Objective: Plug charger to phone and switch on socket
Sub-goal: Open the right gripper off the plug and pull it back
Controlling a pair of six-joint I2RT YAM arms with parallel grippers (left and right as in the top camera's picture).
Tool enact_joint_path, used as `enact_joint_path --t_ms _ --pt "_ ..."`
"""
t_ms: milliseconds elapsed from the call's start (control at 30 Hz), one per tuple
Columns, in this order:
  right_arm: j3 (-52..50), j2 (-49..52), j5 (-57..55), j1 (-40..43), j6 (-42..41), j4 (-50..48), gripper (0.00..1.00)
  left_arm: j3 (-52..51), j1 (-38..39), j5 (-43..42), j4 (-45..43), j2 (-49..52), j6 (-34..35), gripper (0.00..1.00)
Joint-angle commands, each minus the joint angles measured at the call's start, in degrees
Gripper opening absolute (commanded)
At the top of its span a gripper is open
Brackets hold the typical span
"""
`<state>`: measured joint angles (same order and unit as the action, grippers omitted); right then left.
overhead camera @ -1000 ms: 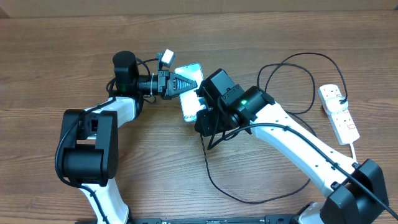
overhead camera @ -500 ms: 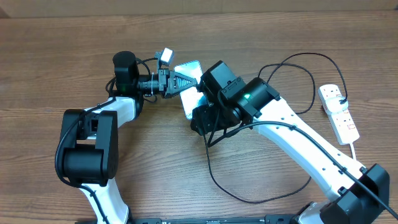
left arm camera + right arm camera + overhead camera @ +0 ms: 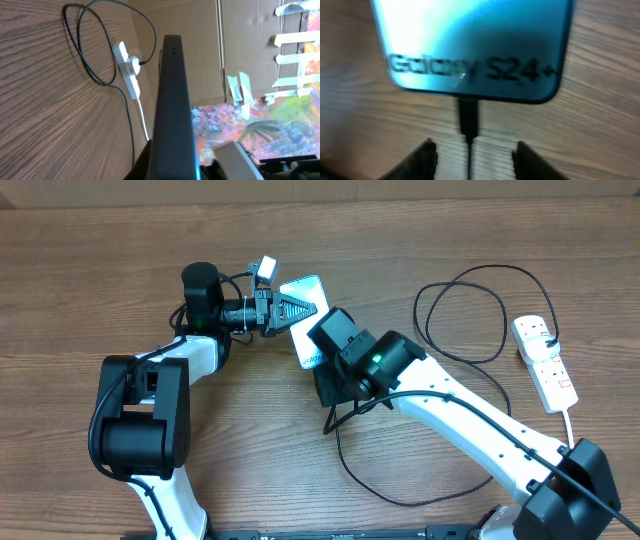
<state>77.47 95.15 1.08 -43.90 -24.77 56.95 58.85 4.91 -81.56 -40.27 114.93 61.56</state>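
The phone (image 3: 303, 289) is held up above the table's middle back, its blue-cyan screen reading "Galaxy S24+" in the right wrist view (image 3: 470, 45). My left gripper (image 3: 298, 311) is shut on the phone's edge, which shows edge-on as a dark bar in the left wrist view (image 3: 173, 100). The charger cable (image 3: 470, 320) loops across the table. Its black connector tip (image 3: 468, 119) sits in the phone's bottom edge. My right gripper (image 3: 472, 159) is open, its fingers apart on either side of the cable just below the connector. The socket (image 3: 545, 362) lies at the right edge.
The socket (image 3: 129, 70) with its white lead and the cable loop (image 3: 95, 45) show in the left wrist view. A cardboard wall with tape strips (image 3: 295, 40) stands behind the table. The cable trails toward the front (image 3: 400, 495).
My right gripper has barely moved, still over the phone's lower end. The phone has turned slightly. The left arm has stayed in place.
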Motion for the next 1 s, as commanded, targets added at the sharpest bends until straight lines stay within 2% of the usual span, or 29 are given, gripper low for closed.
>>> enact_joint_path --t_ms 0,100,233,267,967 --pt "-2.5 0.1 -5.4 -0.1 -3.0 -1.4 0.34 0.8 0.3 -0.1 -0.1 -0.3 1.1 0.04" --pt "-3.6 0.1 -5.3 -0.1 -3.0 -3.4 0.26 0.8 0.3 -0.1 -0.1 -0.3 1.1 0.04" --pt "-4.7 0.1 -5.3 -0.1 -3.1 -5.2 0.06 0.8 0.3 -0.4 -0.1 -0.3 1.1 0.04" --pt "-4.7 0.1 -5.3 -0.1 -3.1 -5.6 0.04 0.8 0.3 -0.6 -0.1 -0.3 1.1 0.04" --pt "0.3 0.1 -5.3 0.2 -1.3 -8.9 0.04 0.7 0.5 -4.0 -0.1 -0.3 -3.3 0.04"
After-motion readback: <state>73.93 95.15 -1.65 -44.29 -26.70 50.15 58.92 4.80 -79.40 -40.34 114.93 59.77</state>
